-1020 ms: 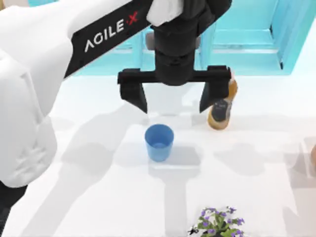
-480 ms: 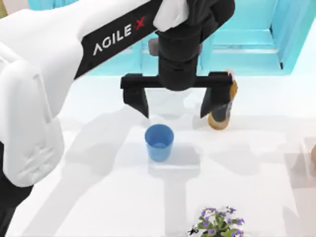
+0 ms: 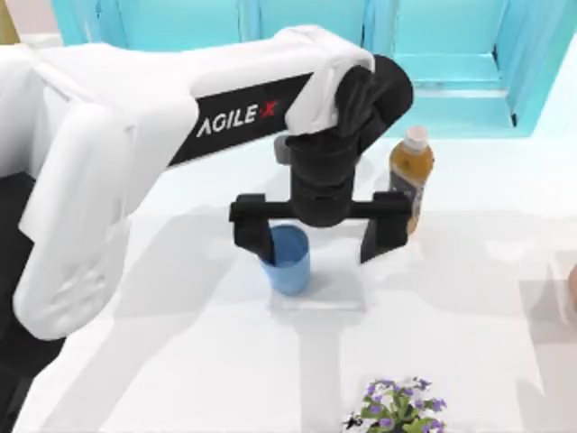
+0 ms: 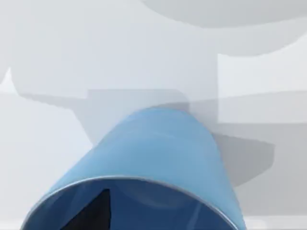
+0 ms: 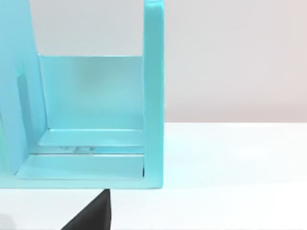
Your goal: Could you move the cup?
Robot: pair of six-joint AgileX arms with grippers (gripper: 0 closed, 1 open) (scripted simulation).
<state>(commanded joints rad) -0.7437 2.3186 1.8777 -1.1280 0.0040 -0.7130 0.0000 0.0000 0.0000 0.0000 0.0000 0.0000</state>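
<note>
The blue cup [image 3: 293, 268] stands upright on the white table, near the middle. My left gripper [image 3: 317, 242] hangs low over it, open wide. Its left finger [image 3: 255, 236] overlaps the cup's left rim, and its right finger [image 3: 379, 238] stands well to the right of the cup, apart from it. In the left wrist view the cup [image 4: 158, 148] is very close, with a dark fingertip [image 4: 93, 213] in front of its opening. A dark fingertip of my right gripper [image 5: 91, 213] shows in the right wrist view, beside the teal shelf.
An amber bottle [image 3: 412, 176] with a white cap stands just behind the left gripper's right finger. A teal shelf unit [image 3: 451, 63] lines the back of the table. A small flowering plant [image 3: 397, 410] sits at the front edge. An orange object [image 3: 572, 289] shows at the right edge.
My left arm has come forward and down, bringing the open gripper from behind the cup to the cup's level. The cup and bottle have not moved.
</note>
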